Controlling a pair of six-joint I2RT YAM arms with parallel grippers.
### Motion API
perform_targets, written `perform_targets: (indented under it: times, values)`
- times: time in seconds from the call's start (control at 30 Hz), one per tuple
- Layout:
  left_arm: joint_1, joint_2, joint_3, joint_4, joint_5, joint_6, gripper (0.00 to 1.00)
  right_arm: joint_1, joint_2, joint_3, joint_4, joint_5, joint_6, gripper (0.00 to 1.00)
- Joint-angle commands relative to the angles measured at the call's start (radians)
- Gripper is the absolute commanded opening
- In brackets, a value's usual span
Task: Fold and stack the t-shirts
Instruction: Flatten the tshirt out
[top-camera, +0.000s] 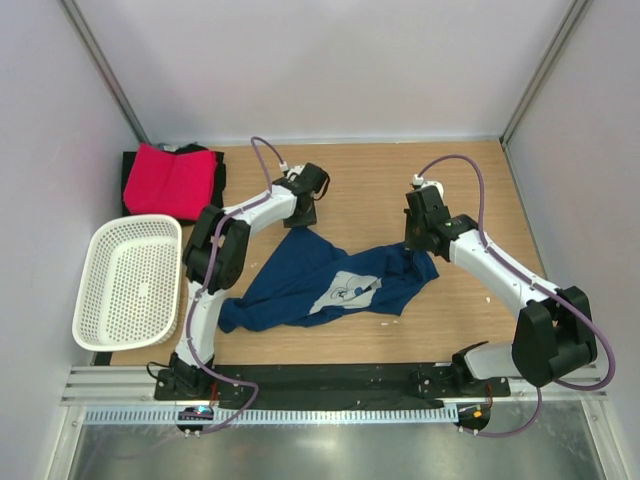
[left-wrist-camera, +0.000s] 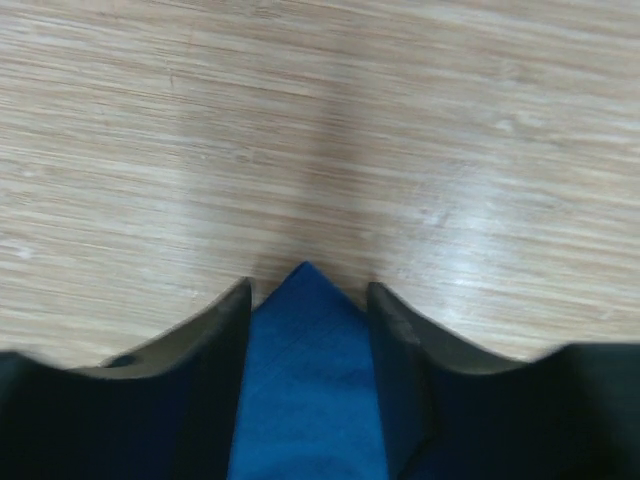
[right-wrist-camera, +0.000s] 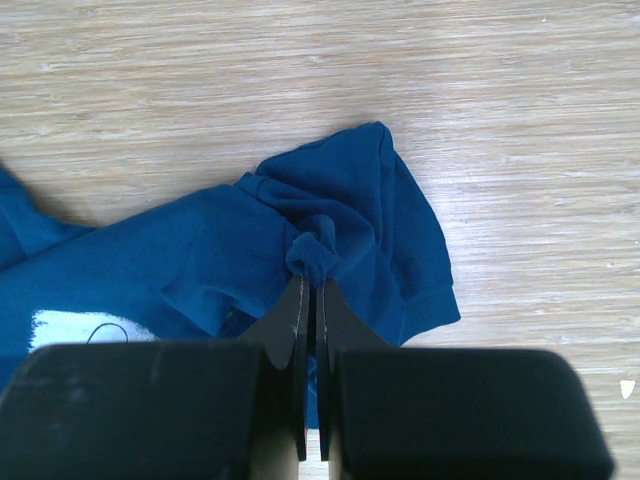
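The navy blue t-shirt (top-camera: 330, 285) lies crumpled and spread across the middle of the table, its white print (top-camera: 345, 290) facing up. My left gripper (top-camera: 300, 218) is at the shirt's far corner. In the left wrist view its jaws (left-wrist-camera: 308, 285) stand apart, with a pointed corner of the blue cloth (left-wrist-camera: 305, 380) lying between the two fingers. My right gripper (top-camera: 410, 248) is at the shirt's right end. There its jaws (right-wrist-camera: 313, 280) are shut on a bunched fold of the navy t-shirt (right-wrist-camera: 320, 215). A pink-red t-shirt (top-camera: 165, 180) lies folded on a black one (top-camera: 215, 165) at the far left.
A white perforated basket (top-camera: 130, 285) stands at the left edge, beside the left arm. Grey walls close in the table on three sides. Bare wood shows beyond the shirt and to its right.
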Motion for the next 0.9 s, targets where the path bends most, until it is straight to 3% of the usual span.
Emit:
perform_targets:
  times: [0.0,0.13,0.2,0.43,0.63,0.67,0.83,0.87]
  values:
    - [0.005,0.028,0.005,0.031,0.011,-0.018,0.43,-0.005,0.007,0.006,0.024,0.0,0.01,0.01]
    - [0.005,0.025,-0.016,0.033,0.014,-0.027,0.18,-0.004,0.009,0.011,0.015,0.005,0.016,0.01]
    - [0.005,0.01,-0.027,0.03,0.005,-0.027,0.0,-0.005,0.009,0.018,0.013,0.0,0.019,0.01]
    - [0.05,-0.099,-0.101,0.014,-0.044,-0.056,0.0,-0.005,0.056,0.092,0.019,-0.034,0.019,0.01]
    - [0.126,-0.284,-0.343,0.057,-0.124,-0.107,0.0,-0.005,0.177,0.201,0.054,-0.078,0.012,0.02]
    - [0.143,-0.329,-0.371,0.059,-0.137,-0.119,0.0,-0.005,0.192,0.216,0.056,-0.089,0.012,0.04]
    - [0.198,-0.421,-0.53,0.082,-0.15,-0.148,0.0,-0.005,0.278,0.317,-0.016,-0.135,-0.001,0.5]
    - [0.212,-0.439,-0.546,0.09,-0.15,-0.151,0.0,-0.002,0.269,0.314,-0.028,-0.143,0.001,0.53]
